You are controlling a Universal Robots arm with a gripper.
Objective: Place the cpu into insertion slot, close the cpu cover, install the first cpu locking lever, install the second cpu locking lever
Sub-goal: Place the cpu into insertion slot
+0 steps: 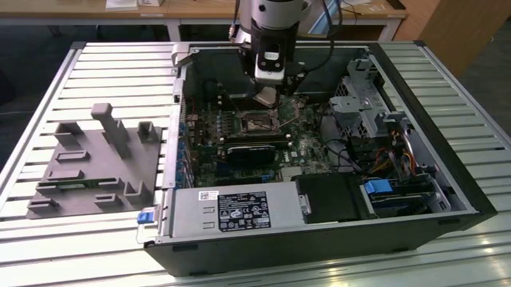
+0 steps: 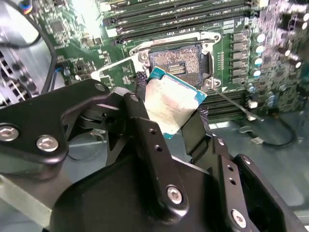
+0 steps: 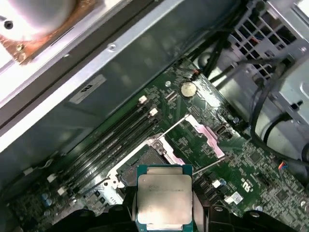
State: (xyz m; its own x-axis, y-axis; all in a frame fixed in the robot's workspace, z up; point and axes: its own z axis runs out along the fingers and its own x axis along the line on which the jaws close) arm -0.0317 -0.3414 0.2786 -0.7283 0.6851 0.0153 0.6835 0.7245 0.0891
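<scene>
On the exterior view's left, a grey moulded plastic fixture with upright posts [image 1: 92, 164] lay on the slatted pale metal counter [image 1: 119, 66]. Just beside it stood the open black computer case [image 1: 319, 245], with a grey metal power supply box [image 1: 231, 212] along its near edge. Over the green motherboard [image 1: 207, 149], the black pincer [image 1: 266, 95] was clamped on the small flat square cpu with a pale silver-grey metal face [image 2: 171, 104]. Its fingers [image 2: 145, 130] gripped two opposite edges. The cpu hung tilted above the square dark-framed insertion slot [image 2: 176, 60], apart from it. The thin silver-grey metal cpu cover [image 3: 206, 137] stood flipped open beside the slot, whose contact field lay bare. Toward the exterior view's right sat a perforated grey metal drive cage [image 1: 371, 101] and a bundle of coloured cables [image 1: 395, 161].
</scene>
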